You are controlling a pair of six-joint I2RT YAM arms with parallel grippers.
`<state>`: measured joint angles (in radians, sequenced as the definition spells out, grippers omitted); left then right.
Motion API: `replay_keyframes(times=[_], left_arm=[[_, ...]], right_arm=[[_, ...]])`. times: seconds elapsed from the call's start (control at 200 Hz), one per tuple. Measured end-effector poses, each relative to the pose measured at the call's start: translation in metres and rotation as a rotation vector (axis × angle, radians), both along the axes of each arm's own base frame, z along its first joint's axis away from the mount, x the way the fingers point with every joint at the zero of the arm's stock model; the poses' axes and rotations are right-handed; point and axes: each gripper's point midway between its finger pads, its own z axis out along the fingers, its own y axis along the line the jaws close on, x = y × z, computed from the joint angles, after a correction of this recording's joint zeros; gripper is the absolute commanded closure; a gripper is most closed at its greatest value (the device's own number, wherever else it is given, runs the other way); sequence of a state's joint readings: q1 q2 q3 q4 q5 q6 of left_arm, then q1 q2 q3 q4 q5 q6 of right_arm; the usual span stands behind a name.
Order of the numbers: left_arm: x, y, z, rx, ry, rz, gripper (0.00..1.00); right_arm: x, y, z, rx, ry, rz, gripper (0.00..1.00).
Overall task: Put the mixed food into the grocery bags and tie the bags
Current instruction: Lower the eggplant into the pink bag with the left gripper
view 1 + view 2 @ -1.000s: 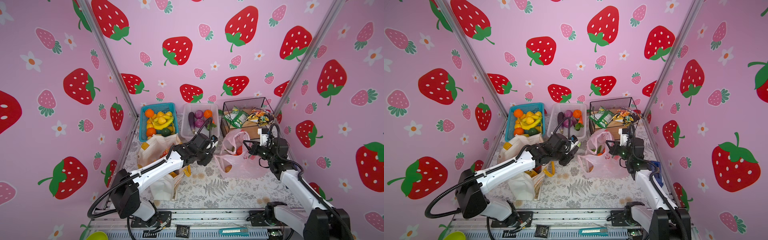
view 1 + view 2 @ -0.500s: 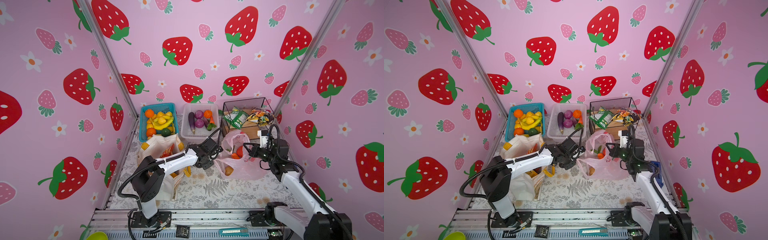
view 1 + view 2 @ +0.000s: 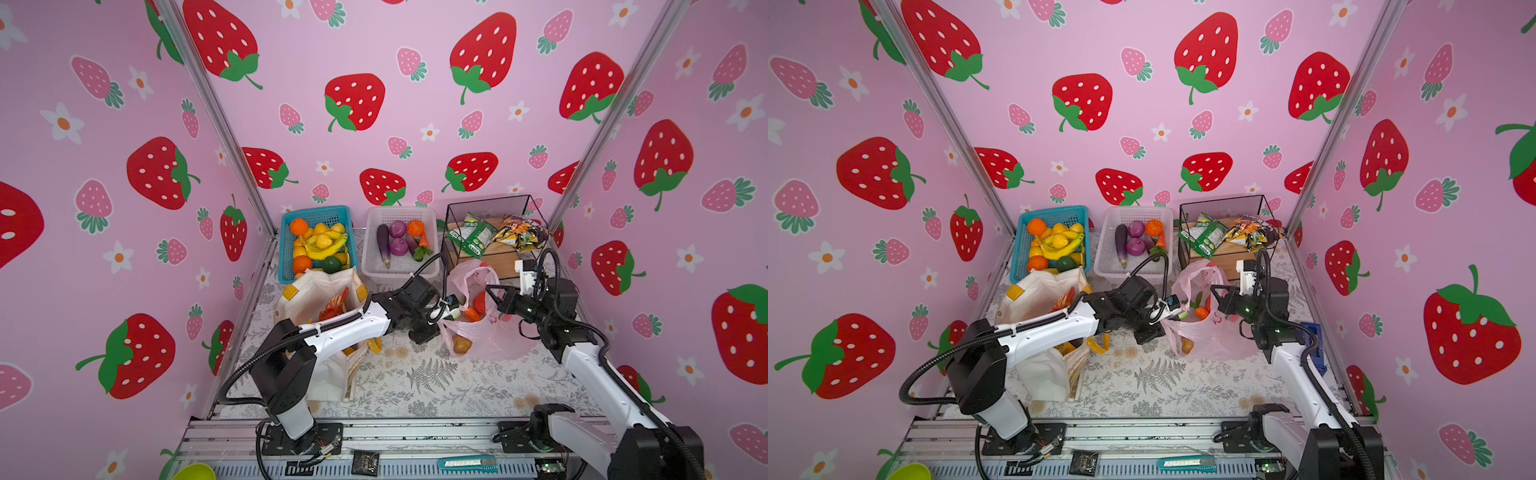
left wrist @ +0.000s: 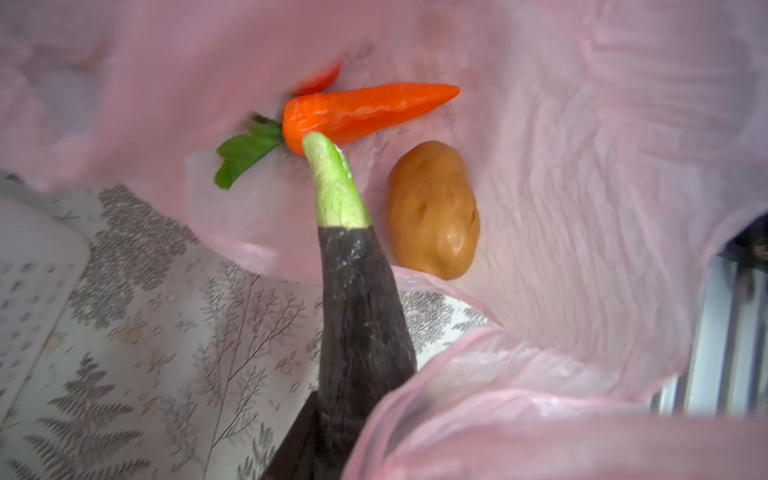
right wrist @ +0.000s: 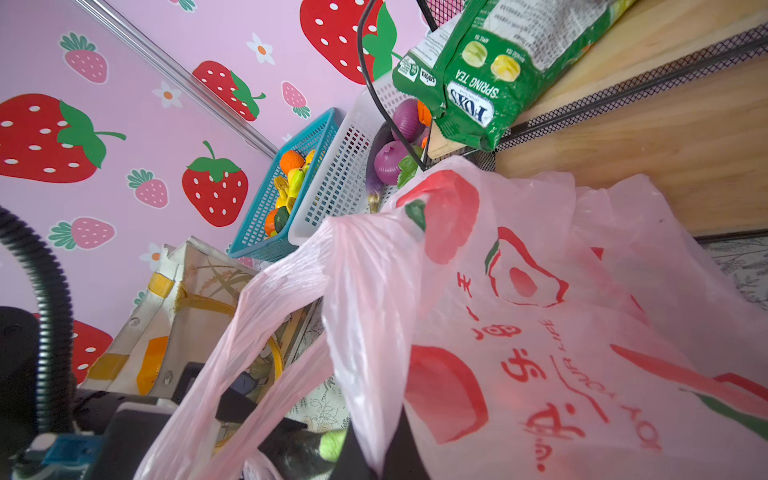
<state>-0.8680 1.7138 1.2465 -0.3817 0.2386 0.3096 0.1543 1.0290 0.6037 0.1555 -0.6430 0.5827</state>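
While the cream canvas tote (image 3: 305,286) stands open by the bench's (image 3: 415,374) left edge, a red-orange snack packet (image 3: 334,305) shows in its mouth. Behind it, in the back left corner, sits the blue basket (image 3: 286,253) of fruit (image 3: 322,245), and just beside that, along the back edge, the white basket (image 3: 399,268) of purple vegetables (image 3: 398,245).

Reaching over the middle of the bench, the left gripper (image 3: 449,307) is clamped on the thick end of the dark eggplant (image 4: 361,324), whose green stem end pokes in through the mouth of the pink bag (image 3: 490,336). Inside the bag lie a carrot (image 4: 365,108) and a potato (image 4: 434,210). The stem tip overlaps the carrot in the left wrist view, and whether they touch I cannot tell. A red piece (image 4: 320,79) behind the carrot is mostly hidden by a fold.

On the bag's right side the right gripper (image 3: 492,293) has its jaws pressed together on the plastic rim, holding the mouth up. The wire basket (image 3: 486,203) in the back right corner holds green packets (image 3: 471,239) and yellow-orange packets (image 3: 519,237).
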Motion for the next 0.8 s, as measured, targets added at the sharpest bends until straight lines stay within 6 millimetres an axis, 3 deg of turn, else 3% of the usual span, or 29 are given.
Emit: replay_keyframes(times=[0.125, 0.295, 0.665, 0.8], left_arm=[[0.009, -0.027, -0.006, -0.056, 0.026, 0.016, 0.8], [0.036, -0.055, -0.005, -0.16, 0.034, 0.133, 0.79], [0.084, -0.079, 0.034, -0.469, 0.09, 0.476, 0.73], [0.098, -0.082, 0.019, -0.521, 0.148, 0.617, 0.66]], right_arm=[[-0.005, 0.007, -0.004, 0.015, 0.012, 0.022, 1.0], [-0.012, 0.014, -0.014, 0.02, 0.035, 0.048, 1.0], [-0.015, 0.018, -0.017, 0.038, 0.04, 0.06, 1.0], [-0.016, 0.02, -0.017, 0.045, 0.037, 0.063, 1.0]])
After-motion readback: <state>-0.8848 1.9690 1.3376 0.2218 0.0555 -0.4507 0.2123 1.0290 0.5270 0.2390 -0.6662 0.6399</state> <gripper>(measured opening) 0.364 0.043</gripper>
